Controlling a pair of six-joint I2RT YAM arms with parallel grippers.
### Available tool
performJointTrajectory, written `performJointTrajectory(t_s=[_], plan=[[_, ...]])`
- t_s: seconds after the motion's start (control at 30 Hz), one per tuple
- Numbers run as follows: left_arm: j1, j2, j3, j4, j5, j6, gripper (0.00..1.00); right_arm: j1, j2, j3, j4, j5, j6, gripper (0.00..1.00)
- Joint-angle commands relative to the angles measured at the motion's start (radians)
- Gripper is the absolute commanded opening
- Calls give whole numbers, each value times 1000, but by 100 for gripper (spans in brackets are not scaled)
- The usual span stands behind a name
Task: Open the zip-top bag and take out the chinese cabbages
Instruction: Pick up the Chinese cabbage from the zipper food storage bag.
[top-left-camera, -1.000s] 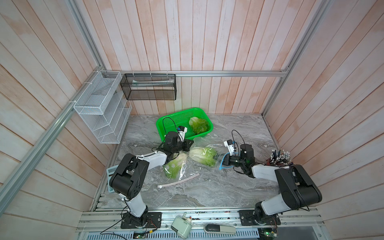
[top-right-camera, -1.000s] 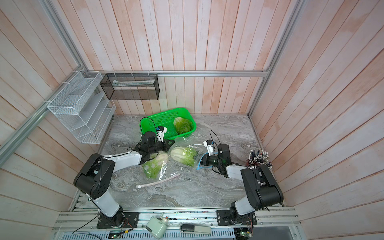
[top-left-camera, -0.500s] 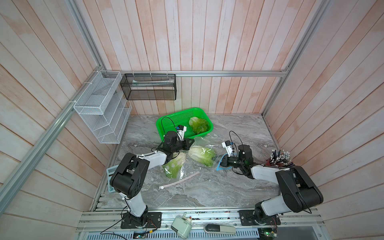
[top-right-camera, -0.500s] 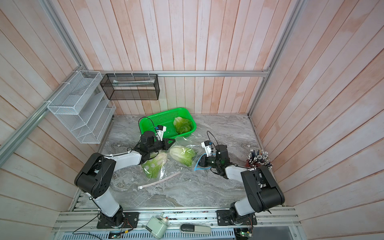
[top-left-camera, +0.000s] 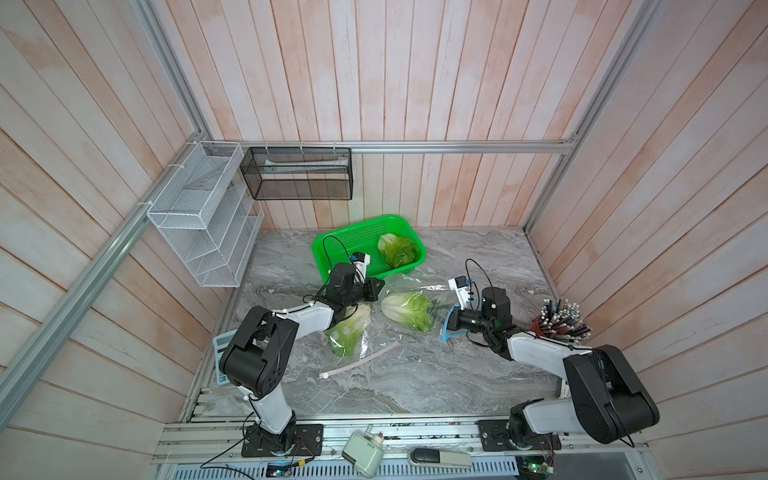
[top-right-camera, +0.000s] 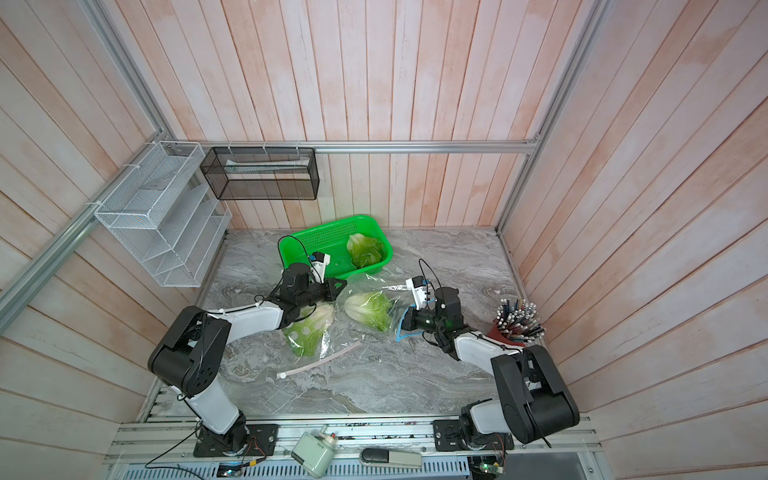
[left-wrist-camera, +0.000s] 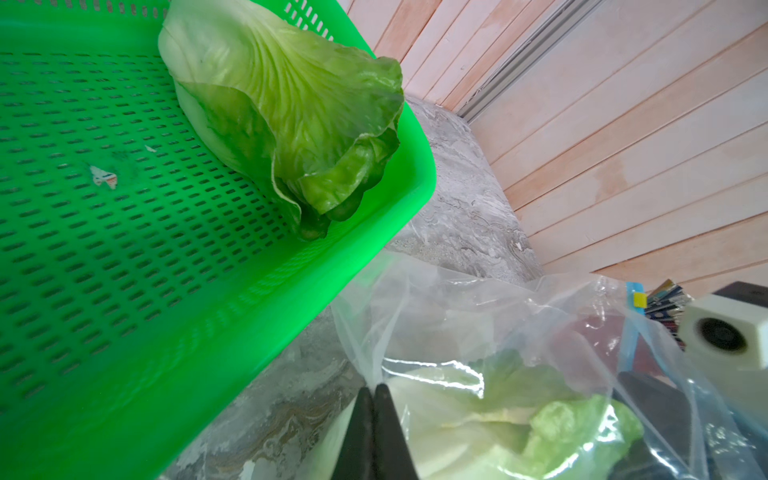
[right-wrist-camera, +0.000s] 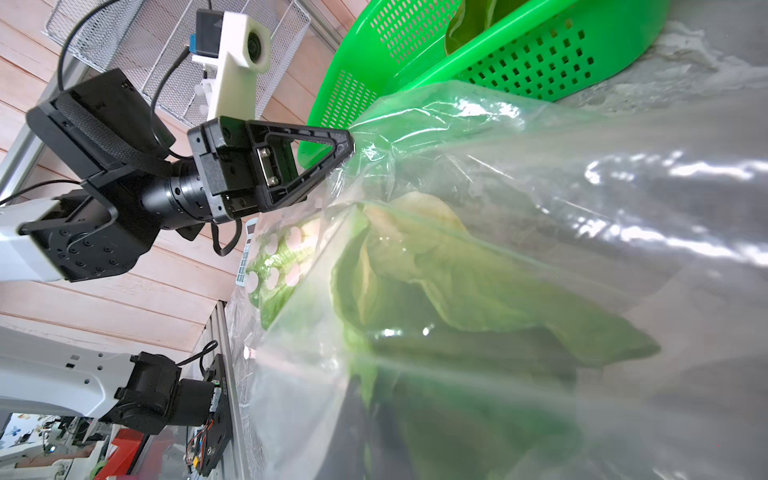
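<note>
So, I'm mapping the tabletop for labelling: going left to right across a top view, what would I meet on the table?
Calculator → wrapped cabbage → bagged cabbage inside the zip-top bag → right gripper → pen cup.

Left arm (top-left-camera: 274, 411) and right arm (top-left-camera: 548, 415) alike: white link shells (top-left-camera: 307, 322), bulky black joints (top-left-camera: 611, 399), black cables (right-wrist-camera: 61, 62) to white wrist cameras (right-wrist-camera: 245, 41), black triangular open-frame fingers (right-wrist-camera: 320, 166), black base plates (top-left-camera: 282, 441).
</note>
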Motion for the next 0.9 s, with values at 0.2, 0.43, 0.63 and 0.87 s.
performJointTrajectory(t_s=[0.2, 0.43, 0.63, 0.87], plan=[[-1, -25, -2, -67, -83, 28, 0, -38, -77, 10, -118, -3, -32, 3], [-1, -20, 6, -88, -107, 25, 0, -41, -129, 19, -159, 9, -3, 2], [-1, -24, 1, -109, -137, 32, 0, -69, -195, 34, -239, 21, 8, 0], [-1, -20, -4, -112, -157, 32, 0, -125, -266, 46, -330, 46, 16, 0]])
